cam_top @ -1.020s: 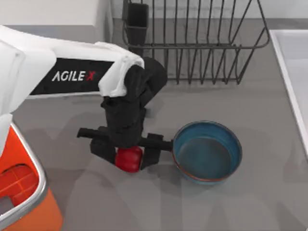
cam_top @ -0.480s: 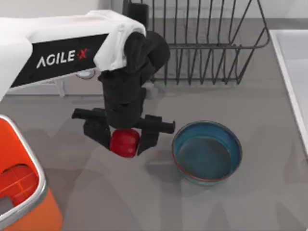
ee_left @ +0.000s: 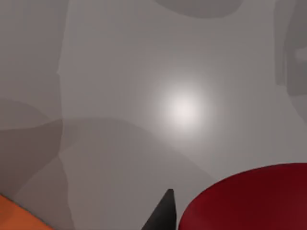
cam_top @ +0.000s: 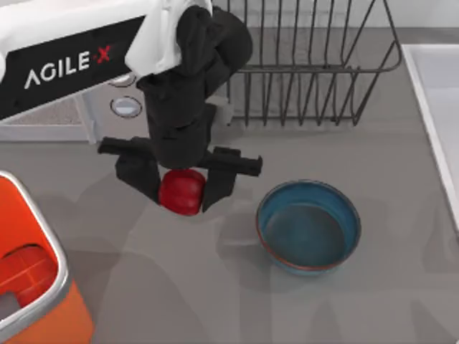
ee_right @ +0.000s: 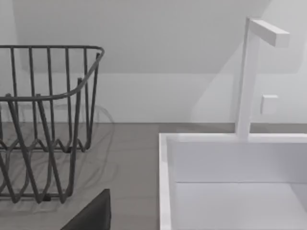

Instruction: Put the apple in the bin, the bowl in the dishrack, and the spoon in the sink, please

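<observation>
Carrying the apple [cam_top: 181, 191] to the bin [cam_top: 44, 236] is the step in hand. Your left gripper [cam_top: 181, 188] hangs above the counter [cam_top: 401, 215], between the bin at the top view's left edge and the bowl [cam_top: 309, 226] to its right, with the apple off the surface. The fingers [cam_top: 217, 190] are clamped on the apple from both sides, opened no wider than the fruit. In the left wrist view the apple [ee_left: 249, 199] sits beside one fingertip [ee_left: 162, 213], with an orange corner of the bin [ee_left: 19, 216] beyond.

Next, you need to move left until the apple is over the bin opening, clear of its silver rim, then part the fingers. The bowl stands upright on the counter, near the dishrack [cam_top: 308, 64]; the sink [cam_top: 434, 93] lies at the right edge. The right arm is parked beside the sink [ee_right: 230, 191]; its fingers cannot be judged.
</observation>
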Tool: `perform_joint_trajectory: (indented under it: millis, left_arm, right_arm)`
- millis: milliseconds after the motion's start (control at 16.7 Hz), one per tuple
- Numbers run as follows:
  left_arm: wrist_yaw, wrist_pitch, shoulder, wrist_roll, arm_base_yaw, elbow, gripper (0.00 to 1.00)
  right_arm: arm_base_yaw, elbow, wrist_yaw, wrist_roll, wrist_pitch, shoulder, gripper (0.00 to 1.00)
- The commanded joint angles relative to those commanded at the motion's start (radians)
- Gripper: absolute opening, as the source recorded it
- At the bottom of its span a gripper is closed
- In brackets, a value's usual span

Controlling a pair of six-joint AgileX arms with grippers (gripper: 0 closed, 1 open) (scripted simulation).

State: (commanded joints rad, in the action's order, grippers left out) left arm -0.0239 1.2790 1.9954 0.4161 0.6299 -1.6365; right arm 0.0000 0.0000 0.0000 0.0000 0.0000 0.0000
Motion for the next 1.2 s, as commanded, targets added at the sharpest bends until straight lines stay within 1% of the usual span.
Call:
perform_joint_trajectory:
  millis: [180,360,600,1020,1200]
  left_arm:
    - [0.003,0.007,-0.018,0.033,-0.013,0.013,0.00]
    - [0.014,0.020,-0.094,0.154,-0.063,0.068,0.00]
    - [0.037,0.040,-0.261,0.421,-0.172,0.188,0.00]
    - [0.083,0.074,-0.618,0.953,-0.397,0.452,0.00]
    - [0.098,0.082,-0.744,1.122,-0.473,0.541,0.00]
  right_arm:
    - [0.000,0.000,0.000,0.000,0.000,0.000,1.00]
    - [0.000,0.000,0.000,0.000,0.000,0.000,1.00]
    - [0.000,0.000,0.000,0.000,0.000,0.000,1.00]
    - [0.000,0.000,0.000,0.000,0.000,0.000,1.00]
    - [0.000,0.000,0.000,0.000,0.000,0.000,1.00]
